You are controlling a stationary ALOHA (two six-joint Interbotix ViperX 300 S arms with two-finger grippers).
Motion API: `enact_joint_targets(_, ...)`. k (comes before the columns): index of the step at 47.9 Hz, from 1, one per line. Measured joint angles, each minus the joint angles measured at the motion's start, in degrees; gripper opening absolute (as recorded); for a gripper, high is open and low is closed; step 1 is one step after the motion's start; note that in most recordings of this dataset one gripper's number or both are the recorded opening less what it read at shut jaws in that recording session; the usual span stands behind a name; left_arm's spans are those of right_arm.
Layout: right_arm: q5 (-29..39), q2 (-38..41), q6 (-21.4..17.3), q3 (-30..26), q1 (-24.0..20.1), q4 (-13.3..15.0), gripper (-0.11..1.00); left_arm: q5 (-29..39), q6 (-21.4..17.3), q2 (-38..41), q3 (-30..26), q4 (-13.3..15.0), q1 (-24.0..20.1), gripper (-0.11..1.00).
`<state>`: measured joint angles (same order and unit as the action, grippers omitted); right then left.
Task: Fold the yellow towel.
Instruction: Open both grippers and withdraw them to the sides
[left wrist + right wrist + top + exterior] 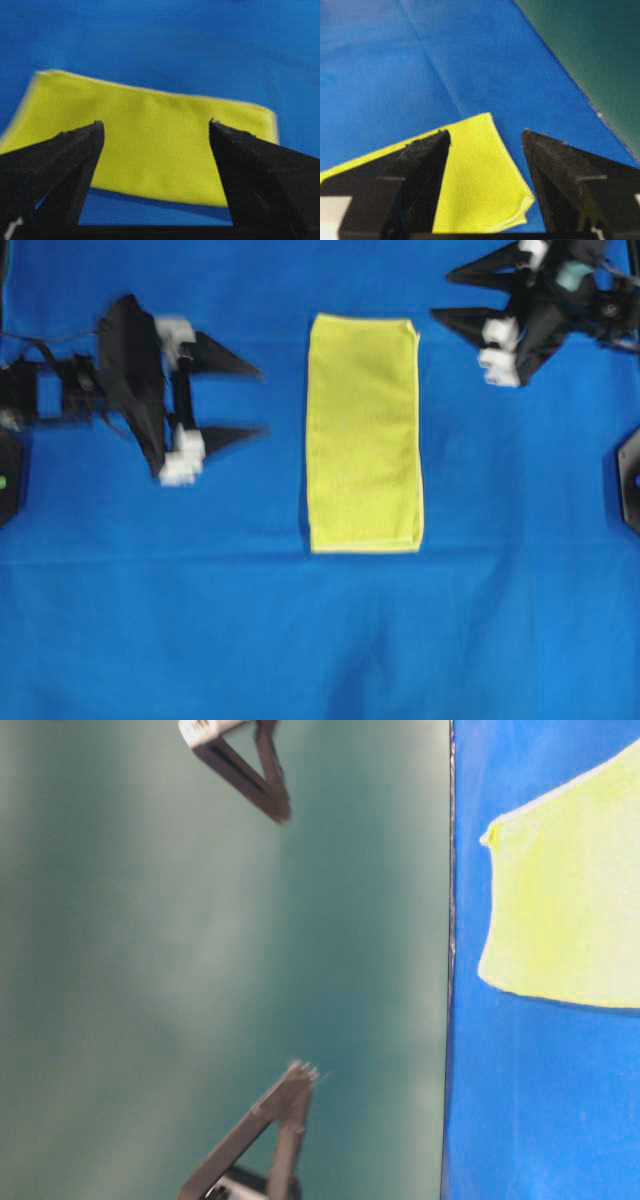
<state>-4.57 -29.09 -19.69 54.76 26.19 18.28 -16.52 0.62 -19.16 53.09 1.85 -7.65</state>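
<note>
The yellow towel (365, 435) lies flat on the blue sheet (320, 640) as a tall, narrow rectangle, doubled over, with two hem layers showing at its far right corner (522, 207). My left gripper (258, 400) hovers to the towel's left, open and holding nothing; in its wrist view the towel (150, 135) lies beyond the spread fingers (75, 150). At the top right, clear of the cloth, my right gripper (440, 295) is open too and holds nothing. The towel's corner (480, 180) shows between its fingers in the right wrist view.
The blue sheet covers the whole work surface. Its far edge (570, 80) meets a dark green backdrop (200, 960). A black fixture (630, 480) sits at the right edge, and another (8, 475) at the left edge.
</note>
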Motion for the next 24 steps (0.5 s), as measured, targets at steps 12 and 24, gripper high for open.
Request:
enact_joint_targets(12,-5.54,-6.68,-0.26,6.77,-0.18,-0.35,0.62,-4.75,-0.09,-2.64,3.43,-0.09,-2.37,0.8)
enact_joint_targets(24,-6.68,-6.59,-0.26,6.94,-0.18,-0.53,0.62,-4.92,-0.09,-2.46,3.52,-0.09,-2.37,0.8)
